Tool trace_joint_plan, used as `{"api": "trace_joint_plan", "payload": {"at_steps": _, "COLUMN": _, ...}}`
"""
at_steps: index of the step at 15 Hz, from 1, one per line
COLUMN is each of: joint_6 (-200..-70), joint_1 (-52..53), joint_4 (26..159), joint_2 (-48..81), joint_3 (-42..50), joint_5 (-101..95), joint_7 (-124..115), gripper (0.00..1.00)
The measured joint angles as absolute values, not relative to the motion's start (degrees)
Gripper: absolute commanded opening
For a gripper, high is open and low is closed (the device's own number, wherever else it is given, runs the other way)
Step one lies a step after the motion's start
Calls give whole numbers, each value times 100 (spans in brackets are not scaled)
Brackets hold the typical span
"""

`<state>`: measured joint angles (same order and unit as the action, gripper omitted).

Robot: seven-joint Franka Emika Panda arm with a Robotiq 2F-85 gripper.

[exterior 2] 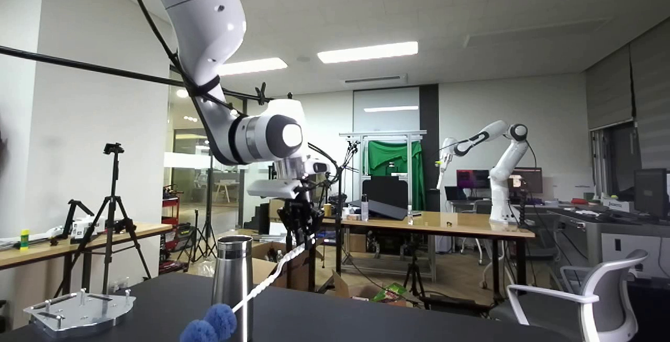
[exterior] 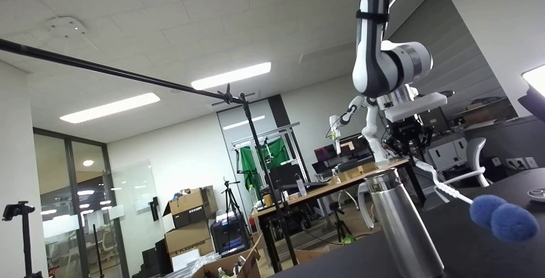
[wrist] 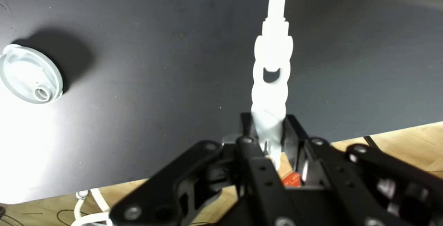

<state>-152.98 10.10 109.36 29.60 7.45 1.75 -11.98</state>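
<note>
The pincer (wrist: 268, 127) is closed on the white twisted handle of a bottle brush (wrist: 271, 91). The brush runs outward from the pincer in the wrist view and slants down from it in both exterior views, ending in a fluffy blue head (exterior: 513, 222). The step in hand, as judged here, is holding the brush aslant near a stainless-steel tumbler (exterior: 404, 231), apart from it. The next move probably calls for a firm grip and slow turning, because the long handle carries the head well out from the pincer, and for clearance at the tumbler's side, since the head seems to hang lower than its mouth.

The tumbler stands upright on the table (wrist: 173, 46), below and to the left of the pincer in both exterior views. Its mouth appears uncovered; what it holds, if anything, cannot be seen. A pale round lid (wrist: 32, 75) with a small port lies on the table, out to the pincer's left in the wrist view. Beyond and well below the pincer, an open cardboard box (exterior: 252, 266) holds jumbled small things, some apparently bottles.
</note>
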Motion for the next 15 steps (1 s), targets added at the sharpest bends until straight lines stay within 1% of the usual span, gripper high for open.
{"api": "trace_joint_plan", "payload": {"at_steps": 7, "joint_6": -15120, "joint_1": 1008, "joint_4": 10927, "joint_2": 2862, "joint_3": 747, "joint_5": 122, "joint_7": -1201, "gripper": 25}}
{"api": "trace_joint_plan", "payload": {"at_steps": 8, "joint_6": -15120, "joint_1": 1008, "joint_4": 10927, "joint_2": 2863, "joint_3": 747, "joint_5": 122, "joint_7": -1201, "gripper": 6}}
{"api": "trace_joint_plan", "payload": {"at_steps": 10, "joint_6": -15121, "joint_1": 990, "joint_4": 10929, "joint_2": 2865, "joint_3": 722, "joint_5": 108, "joint_7": -1196, "gripper": 6}}
{"api": "trace_joint_plan", "payload": {"at_steps": 12, "joint_6": -15400, "joint_1": 1046, "joint_4": 10966, "joint_2": 2844, "joint_3": 780, "joint_5": -233, "joint_7": -1330, "gripper": 6}}
{"api": "trace_joint_plan", "payload": {"at_steps": 15, "joint_6": -16188, "joint_1": 1573, "joint_4": 11182, "joint_2": 2567, "joint_3": 1304, "joint_5": -1248, "joint_7": -2050, "gripper": 6}}
